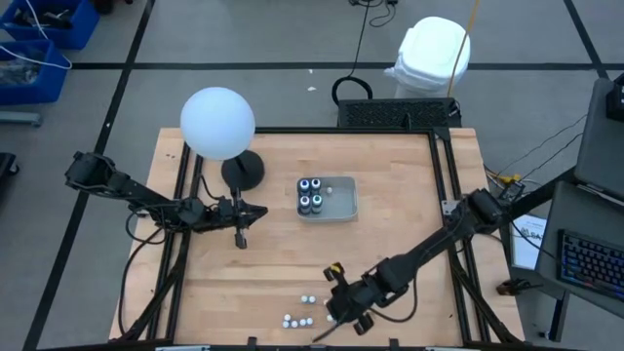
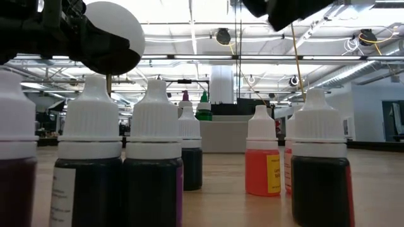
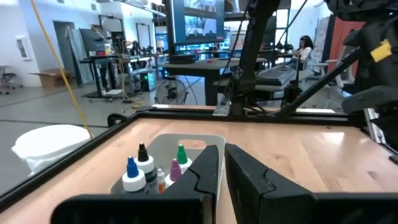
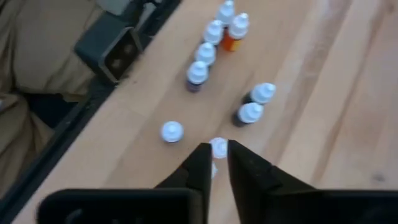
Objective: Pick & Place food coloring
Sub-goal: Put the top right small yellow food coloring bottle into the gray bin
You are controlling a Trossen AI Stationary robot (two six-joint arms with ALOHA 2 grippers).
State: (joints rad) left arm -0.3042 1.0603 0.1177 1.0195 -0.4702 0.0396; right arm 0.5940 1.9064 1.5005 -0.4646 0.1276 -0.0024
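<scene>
The food coloring is in two places. Several small white-capped bottles (image 1: 298, 314) stand loose on the wood near the table's front edge, one of them orange (image 2: 262, 170). Other bottles (image 1: 310, 193) stand in the grey tray (image 1: 341, 203) at mid-table. My right gripper (image 4: 217, 153) hangs over the loose group, slanting down, its fingers a narrow gap apart. One white cap (image 4: 219, 147) shows just past the fingertips. My left gripper (image 1: 255, 212) stays level and shut to the left of the tray (image 3: 208, 142), with nothing in it.
A white globe lamp (image 1: 217, 123) on a black round base (image 1: 242, 171) stands at the table's far left. Black frame rails (image 1: 444, 166) run along the table's sides. A white bin (image 1: 432, 54) sits beyond the far edge. Bare wood lies between the tray and the loose bottles.
</scene>
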